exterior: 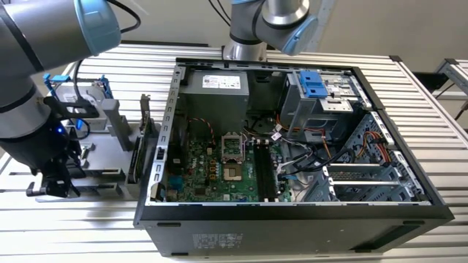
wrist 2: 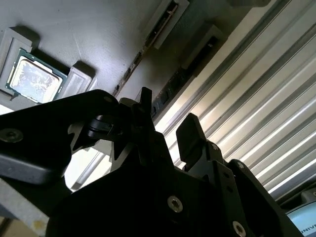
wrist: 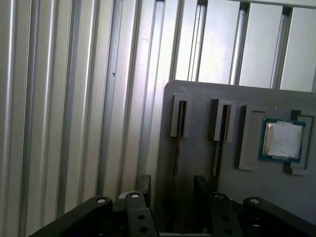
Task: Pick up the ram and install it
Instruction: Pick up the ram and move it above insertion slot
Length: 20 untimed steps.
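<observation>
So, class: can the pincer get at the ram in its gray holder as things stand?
Probably yes: the open pincer is lined up with the ram standing in the holder, with nothing between.

The arm [exterior: 22, 109] is seen in silver-grey with light blue joint covers [exterior: 98, 24]; black cables [exterior: 131, 22] are run along it, and the black claw [wrist 2: 168, 118] is studded with screws [wrist 2: 172, 203].

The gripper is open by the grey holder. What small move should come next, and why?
Probably a short descent. In the first wrist view the open gripper is lined up with the long, narrow dark ram stick standing on edge in the grey slotted holder, the stick between the fingers, no grip yet. Lowering would likely bracket it for closing.
</observation>
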Each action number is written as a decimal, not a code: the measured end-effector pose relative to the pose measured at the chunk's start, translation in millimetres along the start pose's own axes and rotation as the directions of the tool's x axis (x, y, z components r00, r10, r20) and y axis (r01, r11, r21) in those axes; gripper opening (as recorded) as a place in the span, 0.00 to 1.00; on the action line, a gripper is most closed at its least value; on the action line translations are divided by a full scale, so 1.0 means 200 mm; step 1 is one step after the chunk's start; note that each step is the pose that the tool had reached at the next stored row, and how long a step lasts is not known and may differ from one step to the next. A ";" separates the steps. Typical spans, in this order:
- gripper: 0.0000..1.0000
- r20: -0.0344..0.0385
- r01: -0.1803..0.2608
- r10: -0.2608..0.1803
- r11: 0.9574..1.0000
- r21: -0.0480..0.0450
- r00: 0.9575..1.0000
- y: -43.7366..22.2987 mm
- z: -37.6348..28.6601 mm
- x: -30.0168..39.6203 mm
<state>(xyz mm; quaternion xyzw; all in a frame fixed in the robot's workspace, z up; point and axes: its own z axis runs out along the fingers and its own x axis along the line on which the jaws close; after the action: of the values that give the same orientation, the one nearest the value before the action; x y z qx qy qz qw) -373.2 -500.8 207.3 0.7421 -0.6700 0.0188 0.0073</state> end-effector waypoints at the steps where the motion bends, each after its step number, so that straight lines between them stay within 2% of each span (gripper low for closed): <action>1: 1.00 0.000 0.000 0.000 1.000 0.000 1.000 0.000 0.004 -0.001; 3: 1.00 0.000 0.000 0.000 1.000 0.000 1.000 0.002 0.031 -0.006; 9: 1.00 0.000 0.000 0.000 1.000 0.000 1.000 0.004 0.052 -0.009; 15: 1.00 0.001 0.000 0.000 1.000 0.000 1.000 0.004 0.055 -0.009; 17: 1.00 0.005 0.000 0.000 1.000 0.001 1.000 0.004 0.055 -0.009; 20: 1.00 0.006 0.000 0.000 1.000 0.001 1.000 0.004 0.058 -0.009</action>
<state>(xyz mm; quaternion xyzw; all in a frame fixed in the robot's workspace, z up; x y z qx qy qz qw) -373.9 -499.5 195.7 0.7421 -0.6700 0.0167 0.0048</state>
